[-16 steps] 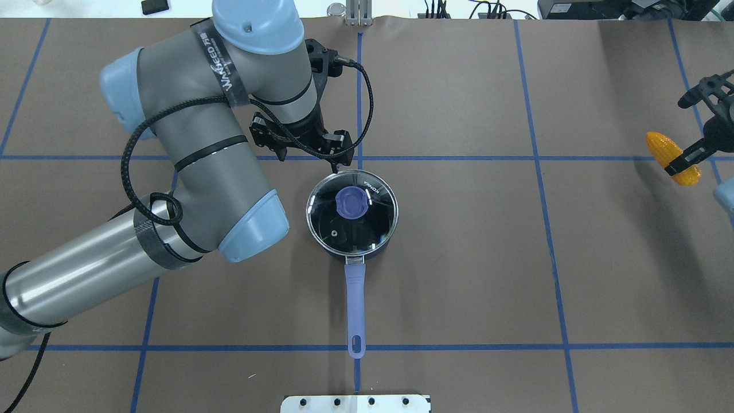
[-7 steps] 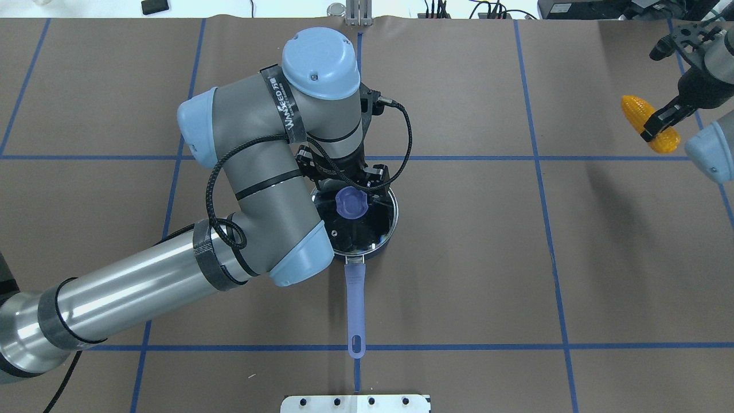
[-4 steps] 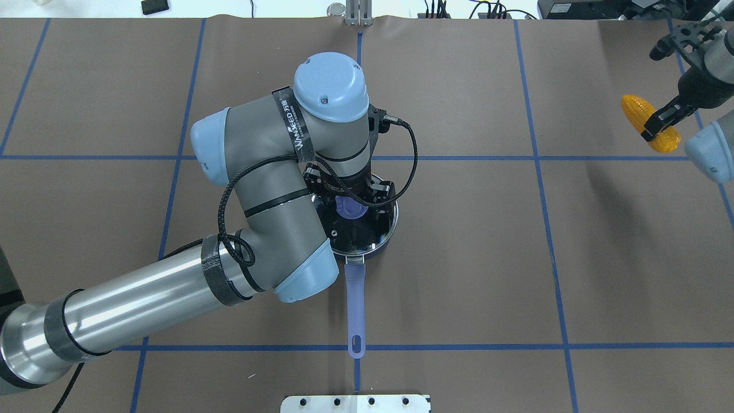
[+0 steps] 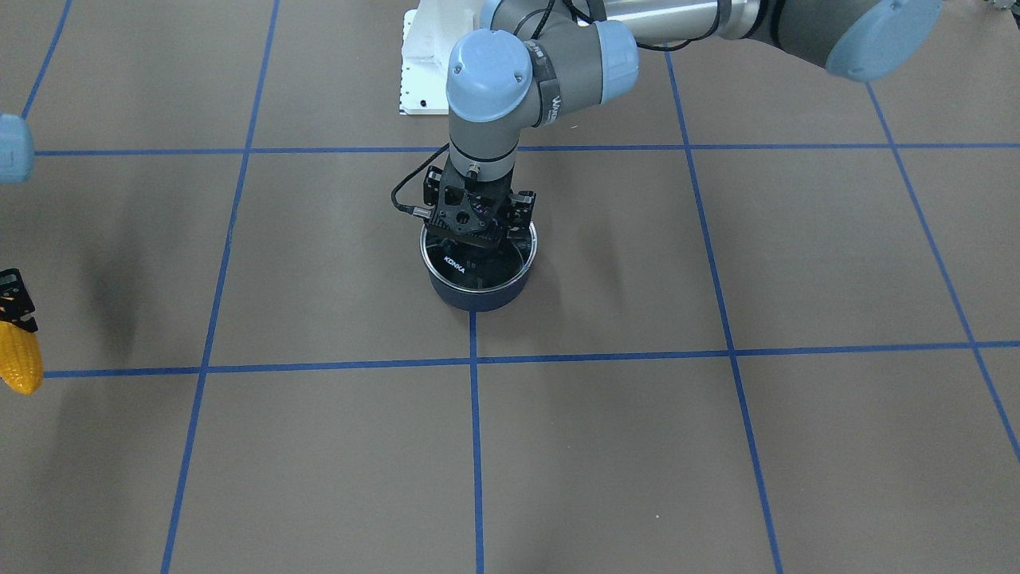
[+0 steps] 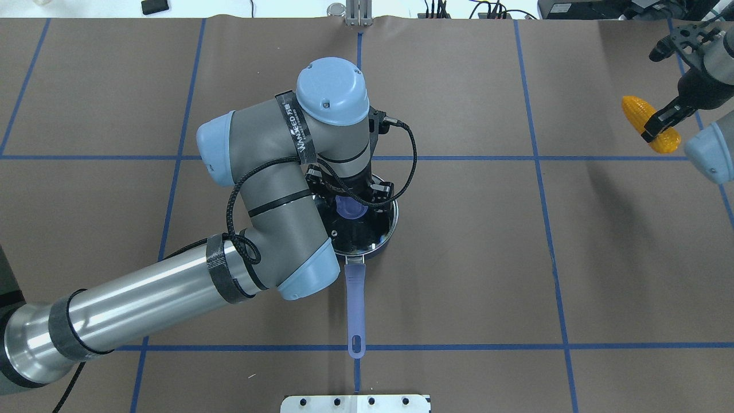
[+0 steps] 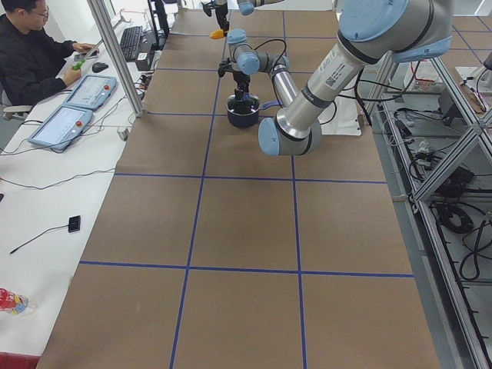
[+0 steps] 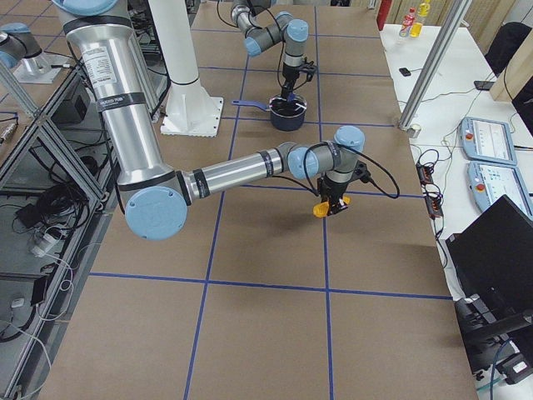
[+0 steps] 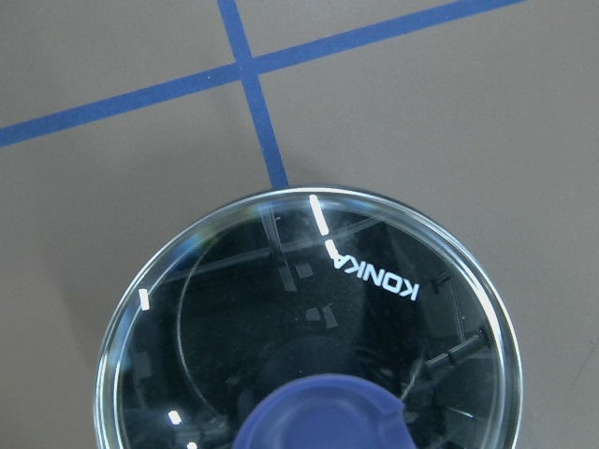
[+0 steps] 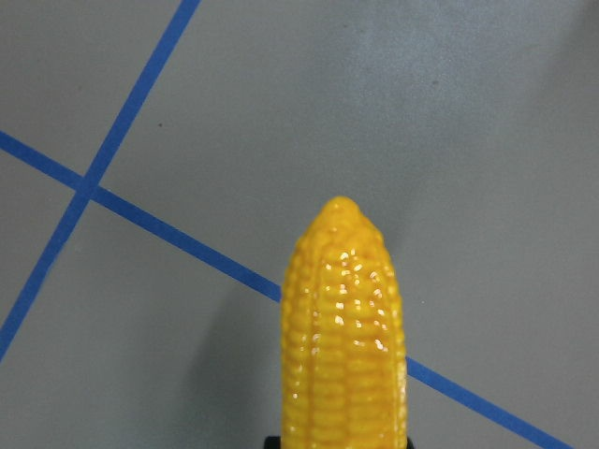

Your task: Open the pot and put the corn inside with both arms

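While the right gripper (image 5: pixel 658 121) is pinching the corn (image 5: pixel 635 112) aloft, the left gripper (image 5: pixel 351 201) is hovering, fingers spread, around the blue lid knob (image 5: pixel 350 210) on the covered pot (image 4: pixel 474 296).

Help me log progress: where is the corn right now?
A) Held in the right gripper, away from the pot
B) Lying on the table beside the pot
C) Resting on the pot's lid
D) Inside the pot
A: the corn is clamped in the right gripper, lifted off the table far to the side of the pot, which has its lid on.
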You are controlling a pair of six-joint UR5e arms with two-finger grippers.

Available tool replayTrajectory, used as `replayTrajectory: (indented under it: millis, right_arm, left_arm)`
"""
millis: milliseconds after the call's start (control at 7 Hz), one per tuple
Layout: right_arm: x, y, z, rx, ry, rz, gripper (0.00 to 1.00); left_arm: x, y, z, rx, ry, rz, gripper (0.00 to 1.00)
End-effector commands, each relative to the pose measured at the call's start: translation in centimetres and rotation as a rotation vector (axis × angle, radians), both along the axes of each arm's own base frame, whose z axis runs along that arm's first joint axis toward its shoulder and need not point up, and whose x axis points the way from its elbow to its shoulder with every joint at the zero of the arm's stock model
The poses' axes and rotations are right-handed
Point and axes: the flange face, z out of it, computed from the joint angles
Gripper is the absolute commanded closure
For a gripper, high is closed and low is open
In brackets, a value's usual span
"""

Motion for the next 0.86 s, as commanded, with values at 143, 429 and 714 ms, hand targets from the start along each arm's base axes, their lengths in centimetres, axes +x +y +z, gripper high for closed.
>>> replayTrajectory:
  millis: [143,429,714]
  right_arm:
    - [-0.20,0.02,0.25,-0.003,0.003,-0.004,0.77]
    - [-0.25,0.11,0.58,-0.005,0.006,-0.006,0.77]
    - [-0.26,0.10,0.54,-0.002,0.005,-0.006,0.77]
  left_arm:
    - [0.12,-0.12,0.04,0.000,0.005,-0.004,0.26]
    - [-0.03,-0.02,-0.06,0.001,0.008,-0.004,0.38]
    - [-0.21,-0.04,-0.13,0.001,0.010,-0.008,0.45]
